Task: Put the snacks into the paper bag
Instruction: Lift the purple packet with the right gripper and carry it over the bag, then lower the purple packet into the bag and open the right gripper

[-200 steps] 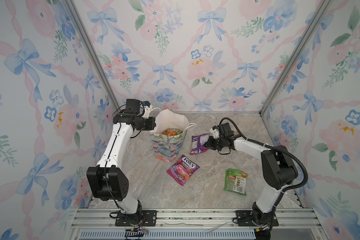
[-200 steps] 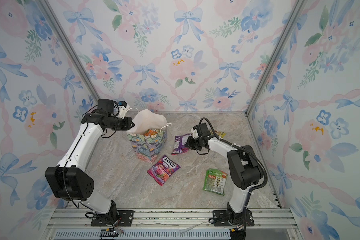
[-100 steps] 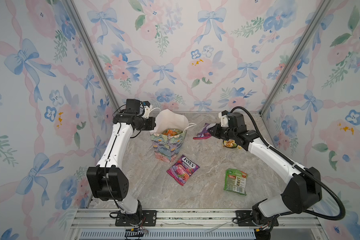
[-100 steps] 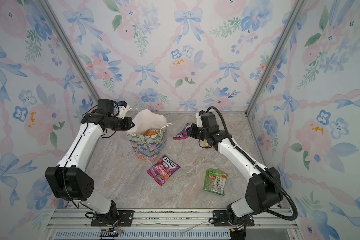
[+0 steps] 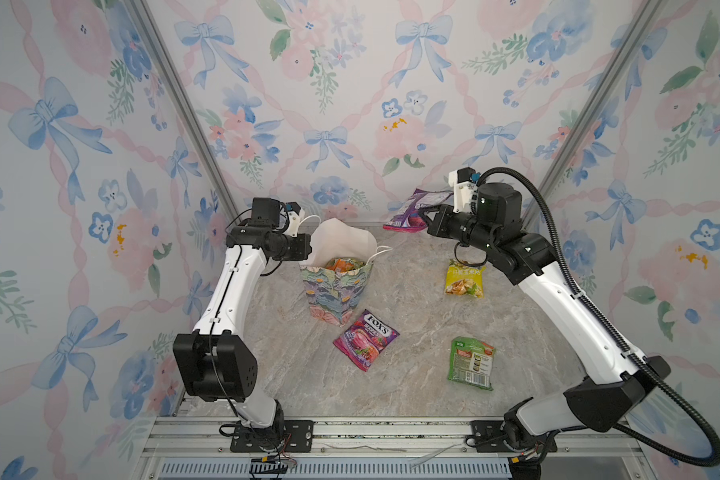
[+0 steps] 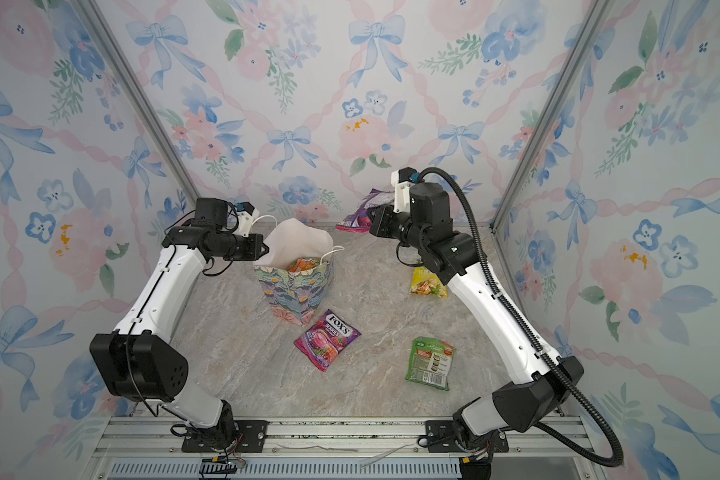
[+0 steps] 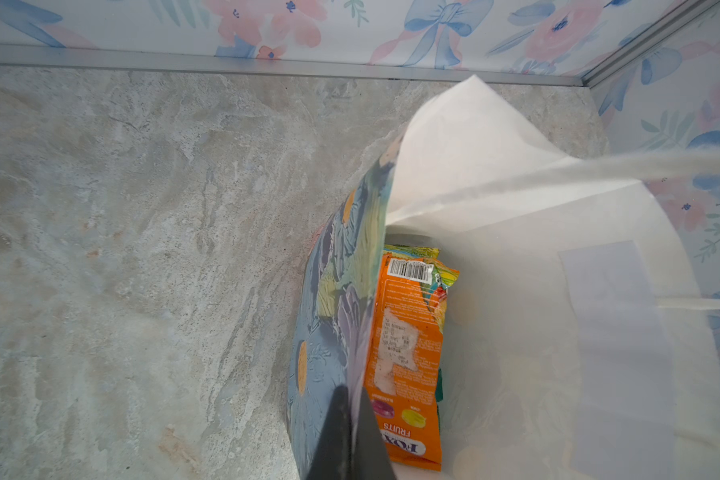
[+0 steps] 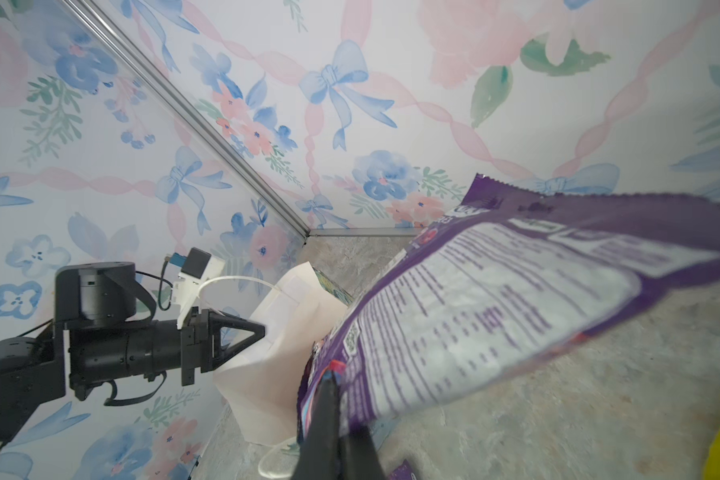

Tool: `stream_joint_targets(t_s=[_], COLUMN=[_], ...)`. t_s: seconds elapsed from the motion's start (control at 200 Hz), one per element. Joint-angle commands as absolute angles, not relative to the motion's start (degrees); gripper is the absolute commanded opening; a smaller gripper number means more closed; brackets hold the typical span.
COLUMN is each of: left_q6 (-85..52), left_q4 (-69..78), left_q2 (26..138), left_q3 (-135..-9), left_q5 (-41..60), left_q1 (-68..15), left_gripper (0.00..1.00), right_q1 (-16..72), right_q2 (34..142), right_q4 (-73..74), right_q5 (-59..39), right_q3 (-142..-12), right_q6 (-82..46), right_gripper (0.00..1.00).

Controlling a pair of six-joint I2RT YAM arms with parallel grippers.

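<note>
**Desk:** What is the bag holding?

**Robot:** The paper bag (image 5: 336, 291) is standing upright on the marble table (image 5: 412, 386), towards the back left, its mouth gaping. An orange packet (image 7: 404, 365) marked FRUITS is lying on edge inside, against the flowered wall. A yellow-green packet (image 7: 416, 252) is poking out behind it. Whether more are lying beneath those two, I cannot tell.

**Desk:** And your left fingers?

**Robot:** My left gripper (image 7: 352, 419) is pinching the bag's rim, jaws closed on the paper. One finger is pressing the painted outside, the other the plain white inside. A white cord handle (image 5: 378, 252) is sticking out to the right.

**Desk:** The right?

**Robot:** My right gripper (image 5: 427, 219) is clamping a purple packet (image 5: 412, 207) by its edge. I am holding it up in the air near the back wall (image 5: 350, 124), to the right of the bag and well apart from its mouth. The packet is jutting out nearly flat, its printed back showing in the right wrist view.

**Desk:** What is lying outside the bag?

**Robot:** Three packets are lying flat on the table. A FOX'S berries packet (image 5: 366, 338) is sitting just in front of the bag. A yellow packet (image 5: 464, 279) is lying on the right, below my right arm. A green packet (image 5: 471, 362) is resting nearer the front, and both are well apart from the bag.
</note>
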State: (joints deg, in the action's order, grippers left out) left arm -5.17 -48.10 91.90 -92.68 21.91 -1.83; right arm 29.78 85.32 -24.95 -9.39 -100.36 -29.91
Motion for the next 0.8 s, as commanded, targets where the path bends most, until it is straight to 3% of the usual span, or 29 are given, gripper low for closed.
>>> stream_joint_targets(t_s=[0.0,0.395,0.795], left_q6=[-4.7,-4.6,-4.7], left_q4=[-49.2,-49.2,-49.2], left_q2=[91.0,90.8,90.9], left_q3=[-91.6,-91.6,-91.6], left_q5=[21.7,22.1,22.1], left_q1=[-1.3,-1.2,-1.2], left_gripper=[0.00,0.00,0.00], right_q1=[32.1,42.3,47.2], right_q2=[87.7,101.1,108.0], right_q4=[-25.6,-32.2,-34.8], right_q5=[-8.3,-8.4,-10.5], right_q3=[-106.6,-128.1,-130.1], right_q6=[-26.7,-22.4,-22.6], right_gripper=[0.00,0.00,0.00])
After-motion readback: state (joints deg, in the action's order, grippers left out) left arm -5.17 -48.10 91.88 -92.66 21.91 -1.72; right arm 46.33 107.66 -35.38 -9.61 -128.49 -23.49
